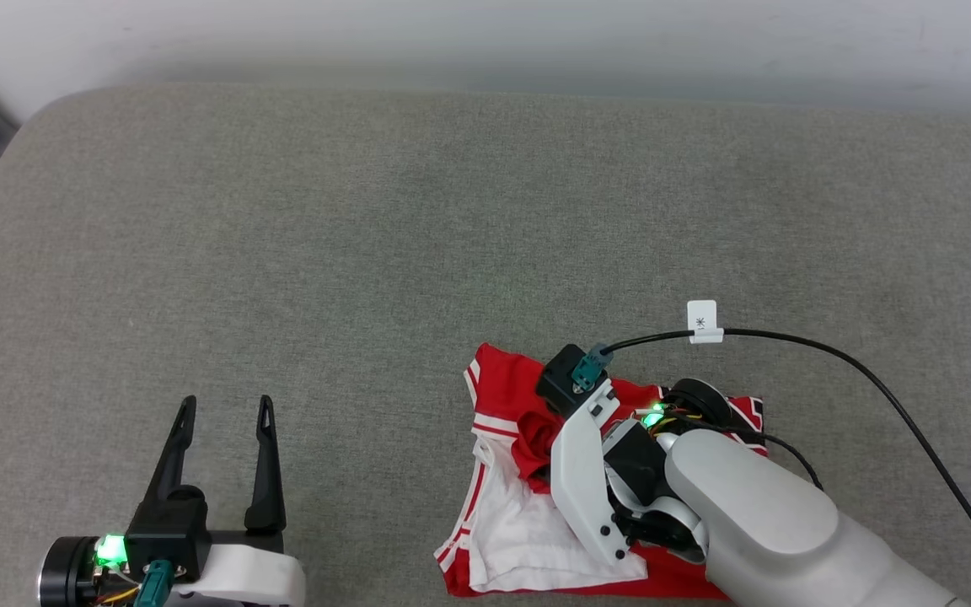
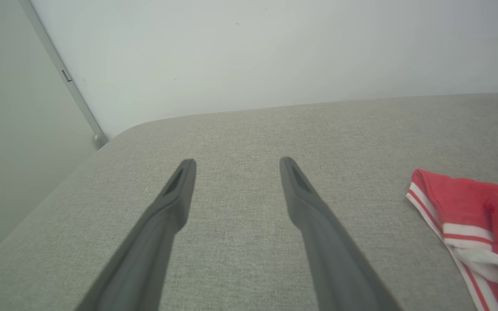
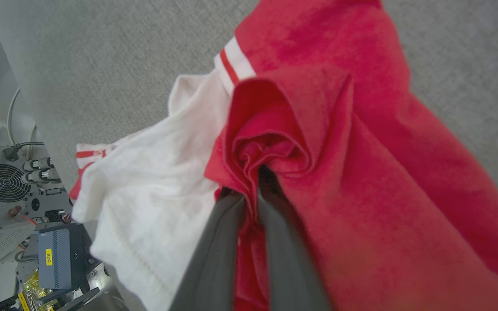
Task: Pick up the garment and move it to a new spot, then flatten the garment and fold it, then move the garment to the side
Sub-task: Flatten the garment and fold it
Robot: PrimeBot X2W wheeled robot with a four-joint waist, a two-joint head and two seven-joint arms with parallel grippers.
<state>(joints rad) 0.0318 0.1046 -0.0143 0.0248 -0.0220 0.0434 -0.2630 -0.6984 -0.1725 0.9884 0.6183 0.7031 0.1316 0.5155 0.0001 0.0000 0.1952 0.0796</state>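
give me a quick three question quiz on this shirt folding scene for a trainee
1. True or false: the left gripper is shut on the T-shirt.
2. What does the right gripper pinch? A nothing; B bunched red cloth of the T-shirt; C a towel.
3. In one word: does the T-shirt lie flat or crumpled?
Key: 1 false, it stands open, apart from the T-shirt; 2 B; 3 crumpled.
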